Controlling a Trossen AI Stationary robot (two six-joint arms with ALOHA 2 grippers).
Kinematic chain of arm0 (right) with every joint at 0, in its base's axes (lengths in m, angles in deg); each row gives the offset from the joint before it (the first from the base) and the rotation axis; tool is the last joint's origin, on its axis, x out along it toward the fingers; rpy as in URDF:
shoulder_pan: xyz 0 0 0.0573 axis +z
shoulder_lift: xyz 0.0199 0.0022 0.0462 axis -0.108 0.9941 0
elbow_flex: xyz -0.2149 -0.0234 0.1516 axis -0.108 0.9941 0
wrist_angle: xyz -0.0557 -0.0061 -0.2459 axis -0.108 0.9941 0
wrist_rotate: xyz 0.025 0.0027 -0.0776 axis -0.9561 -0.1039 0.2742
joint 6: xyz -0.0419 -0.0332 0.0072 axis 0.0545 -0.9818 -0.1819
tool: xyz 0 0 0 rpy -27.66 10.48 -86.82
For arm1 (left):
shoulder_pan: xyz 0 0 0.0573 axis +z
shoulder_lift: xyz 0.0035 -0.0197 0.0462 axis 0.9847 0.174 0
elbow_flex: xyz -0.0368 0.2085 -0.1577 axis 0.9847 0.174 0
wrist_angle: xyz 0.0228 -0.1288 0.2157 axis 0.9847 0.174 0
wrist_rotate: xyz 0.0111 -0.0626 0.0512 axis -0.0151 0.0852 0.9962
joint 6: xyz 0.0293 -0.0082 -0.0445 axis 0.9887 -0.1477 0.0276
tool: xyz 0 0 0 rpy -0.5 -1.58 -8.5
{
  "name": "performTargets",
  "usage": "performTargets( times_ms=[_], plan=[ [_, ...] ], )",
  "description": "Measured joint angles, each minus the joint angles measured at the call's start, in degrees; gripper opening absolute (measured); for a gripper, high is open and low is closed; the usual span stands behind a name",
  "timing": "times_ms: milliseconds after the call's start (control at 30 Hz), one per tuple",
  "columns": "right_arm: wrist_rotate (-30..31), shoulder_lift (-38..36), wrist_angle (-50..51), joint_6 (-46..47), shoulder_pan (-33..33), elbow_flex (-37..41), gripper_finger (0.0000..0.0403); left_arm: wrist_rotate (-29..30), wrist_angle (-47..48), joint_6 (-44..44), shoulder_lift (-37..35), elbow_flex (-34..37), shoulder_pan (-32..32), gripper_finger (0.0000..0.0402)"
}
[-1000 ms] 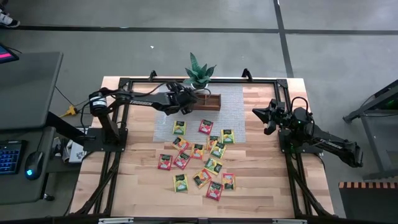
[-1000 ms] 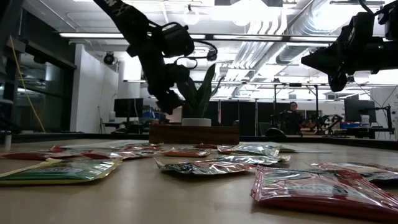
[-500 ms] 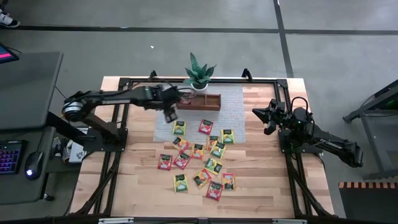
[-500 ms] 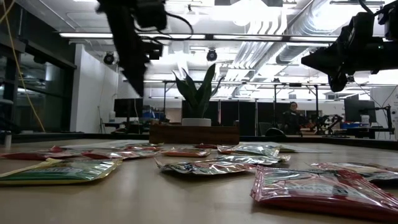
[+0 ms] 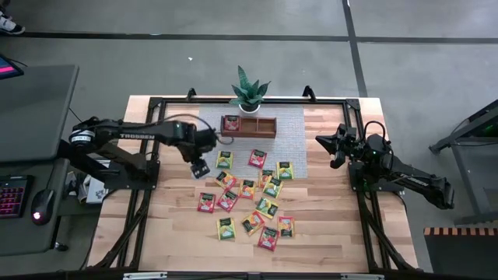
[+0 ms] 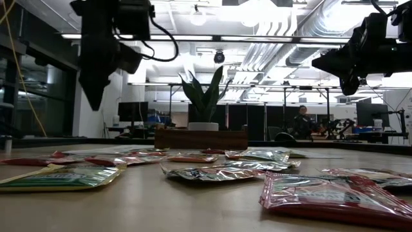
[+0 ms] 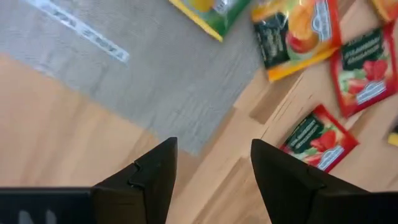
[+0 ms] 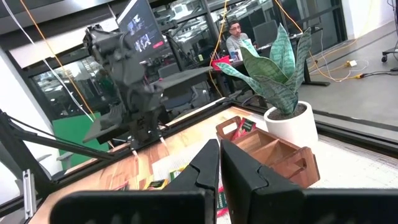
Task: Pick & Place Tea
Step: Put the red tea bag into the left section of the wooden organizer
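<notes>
Several small square tea packets (image 5: 249,194) in red, orange, yellow and green lie flat and scattered on the table's middle. One red packet (image 5: 231,124) lies in the left compartment of the brown wooden tray (image 5: 261,127). My left gripper (image 5: 199,165) hovers open and empty above the grey mat's near left corner, left of the packets. In its wrist view the left gripper (image 7: 214,155) looks down on the mat edge and a red packet (image 7: 317,134). My right gripper (image 5: 325,142) waits shut, raised at the table's right side.
A potted plant (image 5: 249,92) stands just behind the tray at the far edge. The grey mat (image 5: 292,144) lies under the tray and the farthest packets. Black frame rails (image 5: 152,167) run along the table's sides. A person (image 8: 233,31) sits in the room beyond.
My left gripper has drawn back from over the tray's left compartment, travelling toward the table's left and near side to the mat's corner. The red packet now shows in that compartment, which the gripper covered before. The right arm has kept still.
</notes>
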Motion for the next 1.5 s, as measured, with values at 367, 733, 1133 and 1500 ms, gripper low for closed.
performTargets(
  times_ms=[367, 733, 1133, 1500],
  plan=[
    [0.0, 0.0, 0.0, 0.0, 0.0, 0.0, 0.0012, -3.1, -11.7, -11.4, 0.0, 9.2, -12.5, 0.0202],
    [0.0, 0.0, 0.0, 0.0, 0.0, 0.0, 0.0012, -1.0, -17.9, -20.2, 0.0, 14.7, -19.5, 0.0203],
    [0.0, 0.0, 0.0, 0.0, 0.0, 0.0, 0.0012, -3.3, -27.0, -22.0, 3.3, 16.3, -20.3, 0.0203],
    [0.0, 0.1, 0.5, 0.0, 0.0, 0.0, 0.0012, -4.7, -27.9, -23.3, 6.1, 16.0, -20.3, 0.0202]
  ],
)
